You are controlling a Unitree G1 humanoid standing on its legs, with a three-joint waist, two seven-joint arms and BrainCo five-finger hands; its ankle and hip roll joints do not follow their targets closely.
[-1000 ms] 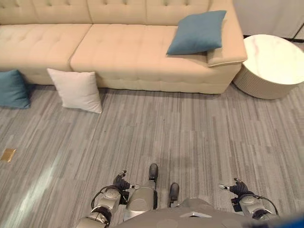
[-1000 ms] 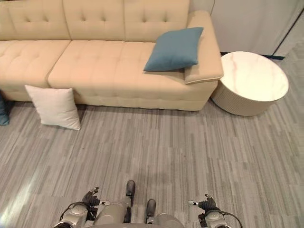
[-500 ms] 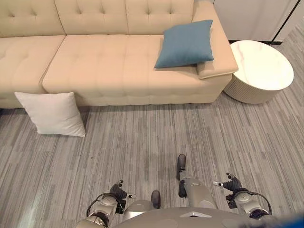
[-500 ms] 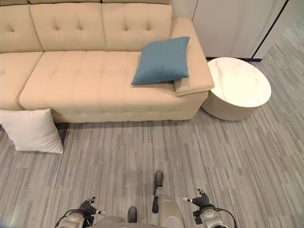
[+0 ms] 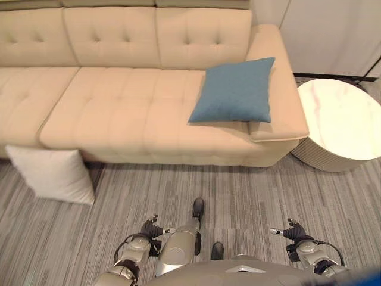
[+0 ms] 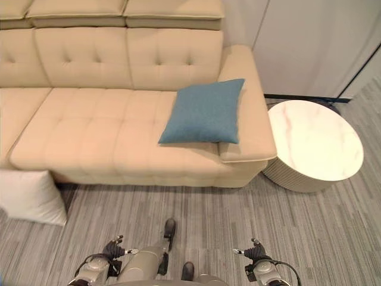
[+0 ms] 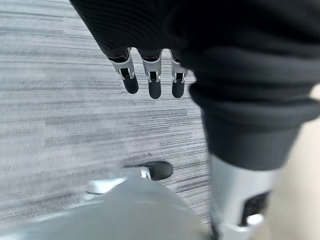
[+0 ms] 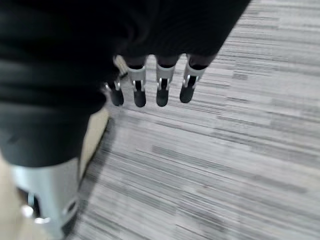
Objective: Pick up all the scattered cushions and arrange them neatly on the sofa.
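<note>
- Since the earlier frames the whole head view has shifted: the camera has moved, so the beige tufted sofa (image 5: 137,113) now sits closer and more square-on, and the second blue cushion seen 1.0 s ago at the far left edge has left the picture. The cushions themselves lie as they did.
- 1 blue cushion (image 5: 234,90) is on the sofa seat at its right end, propped tilted with its upper edge against the right armrest (image 5: 280,89).
- 1 white cushion (image 5: 50,173) is on the grey striped floor (image 5: 238,190), leaning against the sofa's front face toward the left edge of the head view, below the seat cushion's left corner.
- A round white marble-topped side table (image 5: 337,122) stands on the floor just beside the sofa's right armrest, apart from both cushions.
- The left hand (image 5: 152,228) hangs low at the bottom of the head view, well apart from the white cushion. In the left wrist view its fingers (image 7: 151,75) are straight and relaxed over bare floor, holding nothing.
- The right hand (image 5: 292,231) hangs low at the lower right of the head view, well apart from the sofa and the table. In the right wrist view its fingers (image 8: 162,85) point straight down over the striped floor, released and empty.
- Neither hand touches a cushion; 1 cushion is on the sofa and 1 is on the floor.
</note>
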